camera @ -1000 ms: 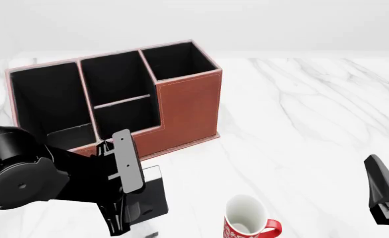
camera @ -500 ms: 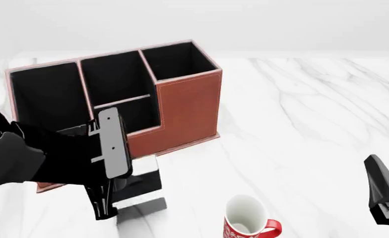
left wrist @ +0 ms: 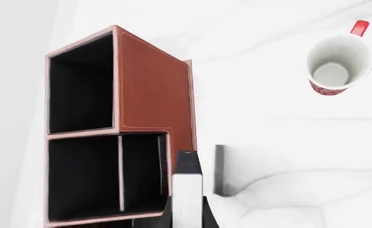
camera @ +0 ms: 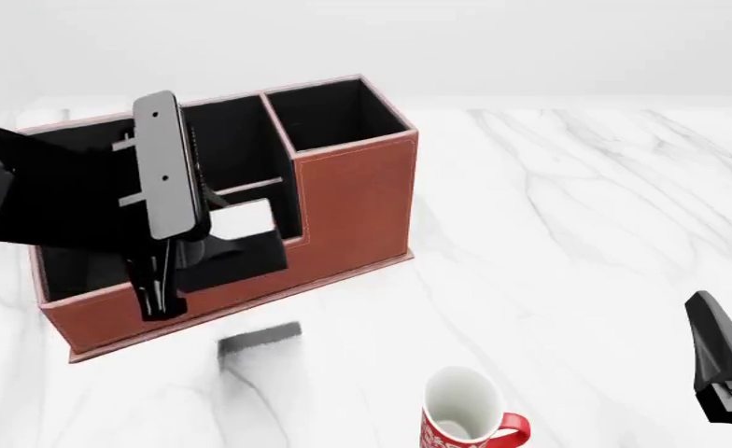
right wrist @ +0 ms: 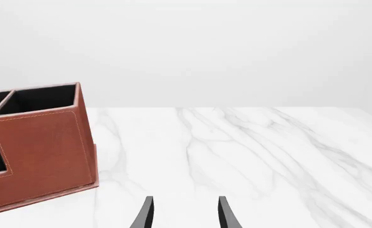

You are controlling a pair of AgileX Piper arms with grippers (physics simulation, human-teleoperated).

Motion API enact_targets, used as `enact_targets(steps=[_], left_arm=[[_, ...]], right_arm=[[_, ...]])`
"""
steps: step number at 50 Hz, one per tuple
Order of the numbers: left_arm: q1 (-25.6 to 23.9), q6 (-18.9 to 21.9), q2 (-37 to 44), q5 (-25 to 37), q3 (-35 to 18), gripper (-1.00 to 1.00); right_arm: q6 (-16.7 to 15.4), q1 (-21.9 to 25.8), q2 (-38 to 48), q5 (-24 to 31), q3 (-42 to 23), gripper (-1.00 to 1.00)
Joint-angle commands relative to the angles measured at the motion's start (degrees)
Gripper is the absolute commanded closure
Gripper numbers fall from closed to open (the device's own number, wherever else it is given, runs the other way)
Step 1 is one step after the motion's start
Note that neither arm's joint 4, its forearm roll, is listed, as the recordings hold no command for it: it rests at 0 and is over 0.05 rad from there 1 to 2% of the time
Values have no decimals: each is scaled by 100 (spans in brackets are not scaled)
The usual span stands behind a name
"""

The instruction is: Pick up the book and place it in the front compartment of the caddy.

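Observation:
My left gripper [camera: 161, 291] is shut on the black book [camera: 244, 254] and holds it in the air, just in front of the caddy's low front wall. The book's white page edge [camera: 243, 219] faces up. In the left wrist view the book [left wrist: 187, 194] hangs beside the reddish-brown caddy [left wrist: 151, 85], close to the small front compartment [left wrist: 142, 171]. In the front view the caddy [camera: 354, 201] stands at the back left, and the arm and book partly hide the front compartment. My right gripper [right wrist: 184, 216] is open and empty, low at the right [camera: 724, 373].
A red-and-white mug [camera: 466, 418] stands upright near the table's front edge, also seen in the left wrist view [left wrist: 338, 64]. The book's shadow [camera: 260, 341] lies on the white marble table [camera: 566, 215]. The tall right bay of the caddy [camera: 335, 114] is open-topped.
My left gripper has lifted the book off the table, up and back toward the caddy's front wall. The right arm and the mug have not moved.

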Motion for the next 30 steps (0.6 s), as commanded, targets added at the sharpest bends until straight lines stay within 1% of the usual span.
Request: enact_targets(steps=[1, 3, 11, 14, 15, 19, 24, 25, 30], left_arm=[[380, 365, -91, 104, -611, 100], [550, 487, -2, 86, -649, 100], [885, 754, 257, 8, -982, 100], [981, 816, 338, -27, -1054, 100], [993, 778, 393, -5, -1144, 100], [1138, 889, 474, -45, -1202, 100], [1194, 929, 571, -4, -1383, 100], [1199, 903, 629, 40, -1489, 100], [1231, 971, 733, -27, -1604, 100]], right_arm=[[-9, -9, -19, 6, 5, -100], [-9, -9, -19, 6, 5, -100], [-8, -8, -20, 6, 5, -100], [-8, -9, -19, 5, 5, -100], [-8, -8, -18, 5, 5, -100], [-9, -9, -20, 6, 5, -100], [-9, -9, -21, 6, 5, -100], [-8, -9, -19, 6, 5, -100], [-10, -8, -20, 6, 5, -100]])
